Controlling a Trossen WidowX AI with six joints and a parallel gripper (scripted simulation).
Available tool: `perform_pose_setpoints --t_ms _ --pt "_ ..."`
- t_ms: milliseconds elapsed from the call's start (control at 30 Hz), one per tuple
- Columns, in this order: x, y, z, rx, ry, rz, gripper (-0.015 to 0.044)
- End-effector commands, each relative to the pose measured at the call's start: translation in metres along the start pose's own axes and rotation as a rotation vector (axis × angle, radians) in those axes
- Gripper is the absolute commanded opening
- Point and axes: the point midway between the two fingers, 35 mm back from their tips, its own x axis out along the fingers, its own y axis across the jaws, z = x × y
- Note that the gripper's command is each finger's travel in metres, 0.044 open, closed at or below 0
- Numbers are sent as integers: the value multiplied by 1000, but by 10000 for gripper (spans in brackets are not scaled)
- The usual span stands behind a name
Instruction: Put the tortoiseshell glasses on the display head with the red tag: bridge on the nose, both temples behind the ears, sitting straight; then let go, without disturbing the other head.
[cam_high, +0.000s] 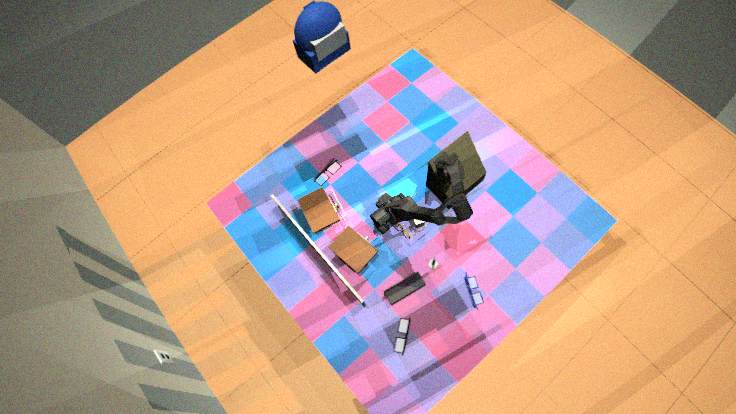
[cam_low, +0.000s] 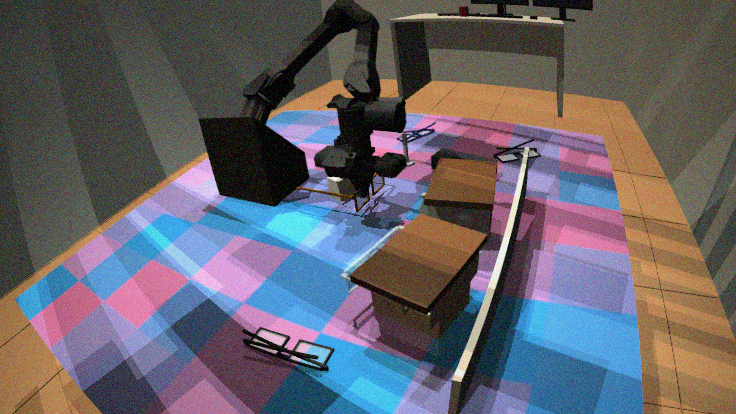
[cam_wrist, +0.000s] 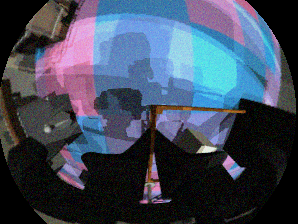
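The tortoiseshell glasses (cam_high: 410, 236) (cam_low: 329, 193) (cam_wrist: 200, 109) are at my gripper (cam_low: 363, 191) (cam_wrist: 151, 131), low over the mat in front of the robot base. The gripper is shut on their front frame near the bridge; one temple reaches back towards the base. Two display heads show as blocks with flat brown tops: one head (cam_high: 318, 210) (cam_low: 422, 262) has pale clear-framed glasses at its face side, the other head (cam_high: 353, 248) (cam_low: 460, 180) shows no glasses. Both are apart from the gripper. I cannot make out the red tag in any view.
A pale block (cam_low: 337, 186) (cam_wrist: 206, 148) is close beside the gripper. A long pale upright panel (cam_high: 318, 249) (cam_low: 494, 288) stands behind the heads. Black glasses (cam_high: 327, 173), more black glasses (cam_high: 401, 335), blue glasses (cam_high: 474, 291), a dark case (cam_high: 405, 288) and a small white stand (cam_high: 433, 263) are around.
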Motion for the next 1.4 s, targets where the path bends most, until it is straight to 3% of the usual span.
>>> perform_pose_setpoints --t_ms 0,333,567,1367 --pt "-20 6 1 -12 -7 14 0" --pt "-79 6 6 -7 -2 10 0" --pt "-90 6 14 34 6 12 0" --pt "-137 -8 119 986 199 38 0"
